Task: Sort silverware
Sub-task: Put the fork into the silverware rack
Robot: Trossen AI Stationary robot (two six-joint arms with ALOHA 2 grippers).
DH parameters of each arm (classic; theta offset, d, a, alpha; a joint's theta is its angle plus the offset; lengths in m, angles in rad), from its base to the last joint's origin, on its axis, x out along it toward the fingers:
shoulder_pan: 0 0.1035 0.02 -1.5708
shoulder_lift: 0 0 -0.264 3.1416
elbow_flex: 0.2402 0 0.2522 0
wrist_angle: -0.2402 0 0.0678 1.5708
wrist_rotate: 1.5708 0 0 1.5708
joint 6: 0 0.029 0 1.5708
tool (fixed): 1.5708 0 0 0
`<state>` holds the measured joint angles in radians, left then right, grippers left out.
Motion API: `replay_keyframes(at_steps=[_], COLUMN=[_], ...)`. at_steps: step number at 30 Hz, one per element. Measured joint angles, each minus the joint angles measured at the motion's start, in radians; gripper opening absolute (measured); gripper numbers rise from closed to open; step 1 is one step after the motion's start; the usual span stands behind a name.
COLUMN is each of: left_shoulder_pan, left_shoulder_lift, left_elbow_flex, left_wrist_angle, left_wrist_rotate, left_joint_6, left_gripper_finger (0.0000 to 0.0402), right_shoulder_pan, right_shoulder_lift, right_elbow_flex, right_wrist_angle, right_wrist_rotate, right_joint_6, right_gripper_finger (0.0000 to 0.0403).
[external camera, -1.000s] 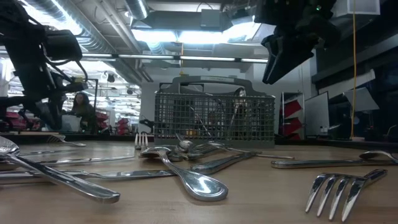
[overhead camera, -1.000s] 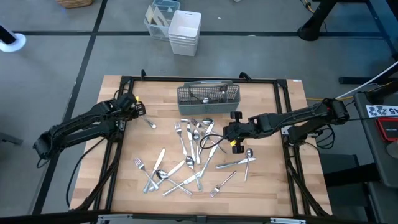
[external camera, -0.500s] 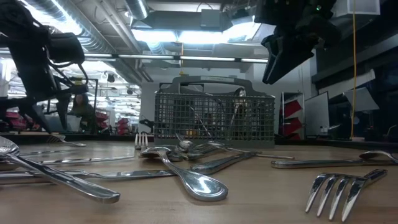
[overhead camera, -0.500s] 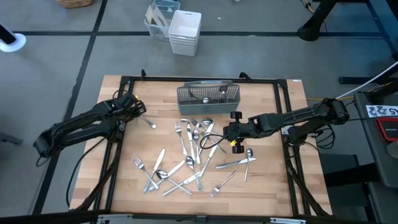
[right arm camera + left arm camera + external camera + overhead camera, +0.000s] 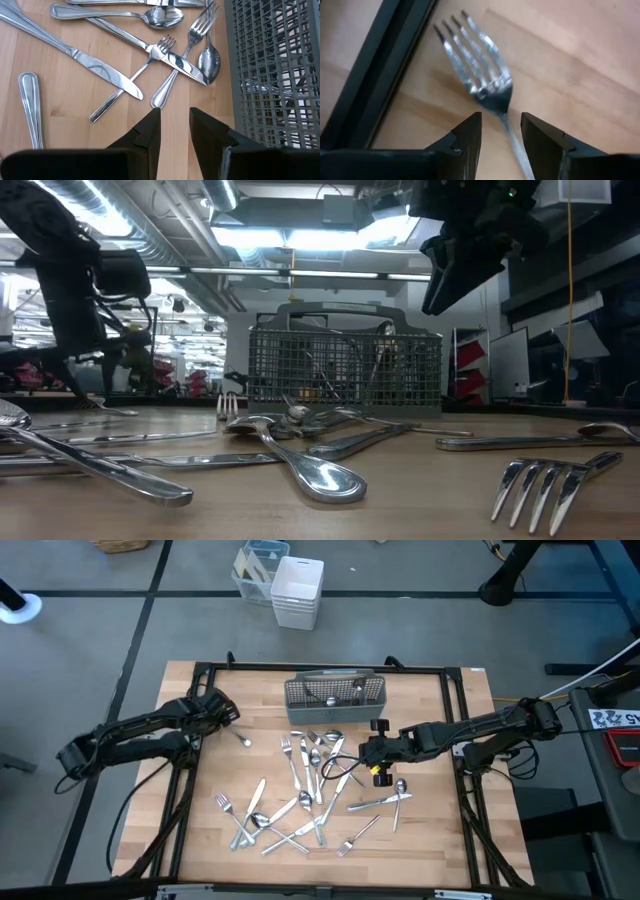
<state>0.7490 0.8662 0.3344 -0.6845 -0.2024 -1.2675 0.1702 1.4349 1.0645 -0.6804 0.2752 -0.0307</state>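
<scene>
High view shows you the grey mesh rectangular caddy (image 5: 335,699) at the far middle of the wooden counter (image 5: 450,830), with a few silver utensils standing inside. Your left gripper (image 5: 230,713) hovers over the counter's left part, jaws parted with nothing between them. A lone shiny silver metal fork (image 5: 477,65) lies flat on the wood just ahead of those jaws, beside the black frame rail (image 5: 375,75). Your right gripper (image 5: 366,753) hangs with jaws moderately apart and empty; the scattered pile of shiny silverware (image 5: 300,795) spreads just beside and beyond them, the caddy close by.
</scene>
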Motion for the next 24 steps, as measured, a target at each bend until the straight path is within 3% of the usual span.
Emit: replay_keyframes(at_steps=[17, 24], left_shoulder_pan=[0.095, 0.097], left_shoulder_lift=[0.185, 0.186], left_elbow_flex=[0.005, 0.000], left_wrist_angle=[0.159, 0.168], left_wrist_rotate=[-0.037, -0.052], left_joint_6=[0.052, 0.152], left_gripper_finger=[0.0124, 0.0039], right_shoulder_pan=[0.000, 0.000], right_shoulder_lift=[0.000, 0.000], right_elbow_flex=[0.000, 0.000], right_wrist_angle=[0.000, 0.000], right_wrist_rotate=[0.000, 0.000], right_joint_6=[0.000, 0.000], right_gripper_finger=[0.0105, 0.0105])
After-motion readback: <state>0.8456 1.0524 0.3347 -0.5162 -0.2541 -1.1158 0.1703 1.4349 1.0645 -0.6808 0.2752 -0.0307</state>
